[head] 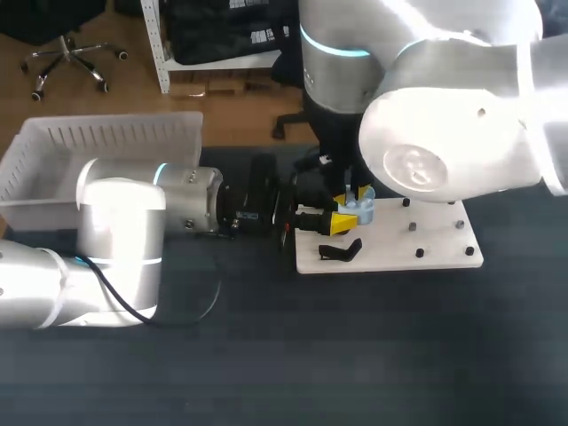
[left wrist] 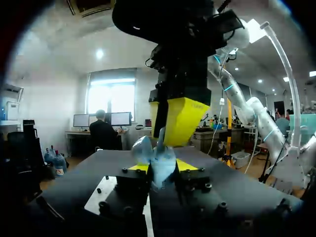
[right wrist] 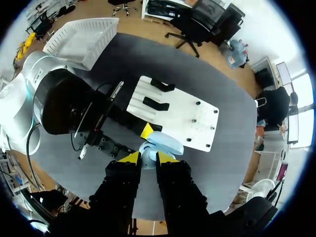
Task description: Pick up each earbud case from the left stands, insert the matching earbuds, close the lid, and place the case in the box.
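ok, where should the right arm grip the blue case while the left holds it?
Probably best from straight above, pinching the body sides that the left leaves free. The left gripper holds the blue case horizontally from its side, just over the white board, so the top looks like the only open approach.

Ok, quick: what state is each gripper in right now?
Left gripper: closed on the light blue earbud case.
Right gripper: closed, but whether on anything cannot be told; it sits right over the case.

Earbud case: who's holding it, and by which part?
The left, at least. Left gripper clamps the earbud case low on its body sides; right gripper is at the open case, but whether it holds anything cannot be told.
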Controlling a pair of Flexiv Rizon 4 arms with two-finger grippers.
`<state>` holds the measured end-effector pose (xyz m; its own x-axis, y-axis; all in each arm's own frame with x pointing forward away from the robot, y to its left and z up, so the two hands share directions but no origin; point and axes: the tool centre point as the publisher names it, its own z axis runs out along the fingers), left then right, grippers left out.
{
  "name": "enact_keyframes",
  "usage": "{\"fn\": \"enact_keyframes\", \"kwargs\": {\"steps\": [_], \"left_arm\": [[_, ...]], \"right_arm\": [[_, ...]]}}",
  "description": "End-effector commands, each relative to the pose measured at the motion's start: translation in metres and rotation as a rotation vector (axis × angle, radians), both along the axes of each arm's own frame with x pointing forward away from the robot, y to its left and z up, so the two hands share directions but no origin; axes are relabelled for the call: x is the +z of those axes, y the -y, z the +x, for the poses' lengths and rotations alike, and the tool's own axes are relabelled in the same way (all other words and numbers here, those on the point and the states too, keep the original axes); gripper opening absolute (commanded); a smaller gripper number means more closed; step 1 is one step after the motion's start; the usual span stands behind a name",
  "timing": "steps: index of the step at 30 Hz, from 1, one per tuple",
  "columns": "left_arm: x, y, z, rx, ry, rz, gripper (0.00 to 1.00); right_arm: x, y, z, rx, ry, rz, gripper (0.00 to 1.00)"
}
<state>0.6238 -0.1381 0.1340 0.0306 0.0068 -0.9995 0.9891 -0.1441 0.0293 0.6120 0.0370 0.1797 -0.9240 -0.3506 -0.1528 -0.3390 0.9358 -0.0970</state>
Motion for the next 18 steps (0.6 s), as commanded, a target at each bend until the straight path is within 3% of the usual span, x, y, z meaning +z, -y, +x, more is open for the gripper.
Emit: {"fn": "enact_keyframes", "kwargs": {"steps": [1,18], "left_arm": [[-0.0006,0.0005,0.0007,0.000,0.000,-0.001,0.00],[-0.0006,0.0005,0.0007,0.000,0.000,-0.001,0.00]], "right_arm": [[-0.0021,0.0000,0.0025,-0.003,-0.001,0.001,0.00],[-0.0075,0.0000,0.0040,0.006,-0.020,0.007,0.00]]}}
